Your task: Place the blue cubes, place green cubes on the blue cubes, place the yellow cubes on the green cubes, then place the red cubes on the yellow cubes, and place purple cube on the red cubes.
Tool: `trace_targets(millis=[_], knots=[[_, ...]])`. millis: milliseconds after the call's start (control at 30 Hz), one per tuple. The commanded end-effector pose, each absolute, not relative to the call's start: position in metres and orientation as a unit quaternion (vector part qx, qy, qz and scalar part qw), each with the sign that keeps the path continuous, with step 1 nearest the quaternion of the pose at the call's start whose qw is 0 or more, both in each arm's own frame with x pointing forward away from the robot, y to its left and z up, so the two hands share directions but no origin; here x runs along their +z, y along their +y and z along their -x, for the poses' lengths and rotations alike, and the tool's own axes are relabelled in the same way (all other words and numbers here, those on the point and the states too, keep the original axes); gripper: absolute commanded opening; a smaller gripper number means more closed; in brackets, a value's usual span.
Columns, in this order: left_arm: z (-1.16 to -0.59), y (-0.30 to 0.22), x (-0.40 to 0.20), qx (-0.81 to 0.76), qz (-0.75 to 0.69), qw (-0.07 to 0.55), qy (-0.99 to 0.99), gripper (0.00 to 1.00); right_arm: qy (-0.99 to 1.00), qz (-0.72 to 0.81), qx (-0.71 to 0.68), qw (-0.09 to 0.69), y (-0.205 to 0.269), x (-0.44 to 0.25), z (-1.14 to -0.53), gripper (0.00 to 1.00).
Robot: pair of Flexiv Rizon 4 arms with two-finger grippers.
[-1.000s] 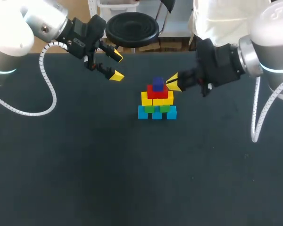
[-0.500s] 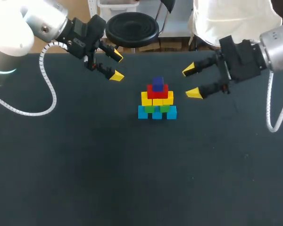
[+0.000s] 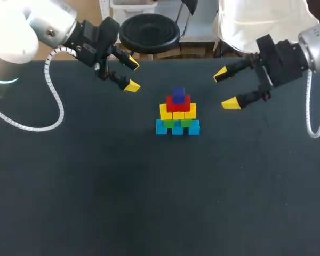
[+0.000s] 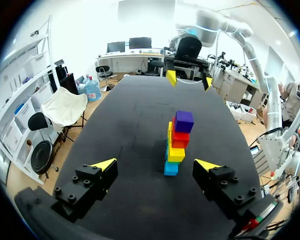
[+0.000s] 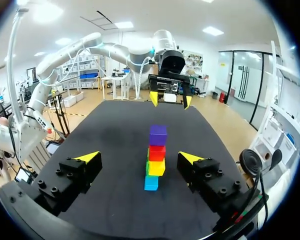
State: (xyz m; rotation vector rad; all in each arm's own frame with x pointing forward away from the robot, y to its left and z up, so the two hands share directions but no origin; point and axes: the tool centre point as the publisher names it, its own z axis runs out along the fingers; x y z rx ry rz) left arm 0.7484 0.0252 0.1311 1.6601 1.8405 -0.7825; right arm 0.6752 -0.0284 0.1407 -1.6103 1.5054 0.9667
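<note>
Purple cube (image 3: 178, 95) caps the pyramid: blue cubes (image 3: 177, 128) on the bench (image 3: 96, 186), then green cubes (image 3: 176, 123), yellow cubes (image 3: 177, 112) and red cubes (image 3: 177, 103). It stands toward the bench's far edge, about midway along. I judge the stack complete. My left gripper (image 3: 132, 75) and right gripper (image 3: 225, 89) hang wide and empty on either side, apart from it. These look like light, rigid, smooth-faced blocks. I'd pinch any one across opposite flat sides, gently, since a nudge could topple the tower.
</note>
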Motion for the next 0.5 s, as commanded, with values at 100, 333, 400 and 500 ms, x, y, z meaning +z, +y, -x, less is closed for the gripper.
trace_targets(millis=[100, 333, 400, 500], knots=[[-0.7495, 0.0252, 0.1309, -0.29, -0.616, 0.267, 0.682, 1.0, 0.596, 0.616, 0.361, 0.368, -0.0352, 0.1455, -0.6629, 1.0], [-0.7495, 0.0252, 0.1309, -0.29, -0.616, 0.267, 0.682, 1.0, 0.596, 0.616, 0.361, 0.368, -0.0352, 0.1455, -0.6629, 1.0], [-0.7495, 0.0252, 0.1309, -0.29, -0.616, 0.267, 0.682, 1.0, 0.596, 0.616, 0.361, 0.368, -0.0352, 0.1455, -0.6629, 1.0], [-0.7495, 0.0252, 0.1309, -0.29, -0.616, 0.267, 0.682, 1.0, 0.596, 0.616, 0.361, 0.368, -0.0352, 0.1455, -0.6629, 1.0]])
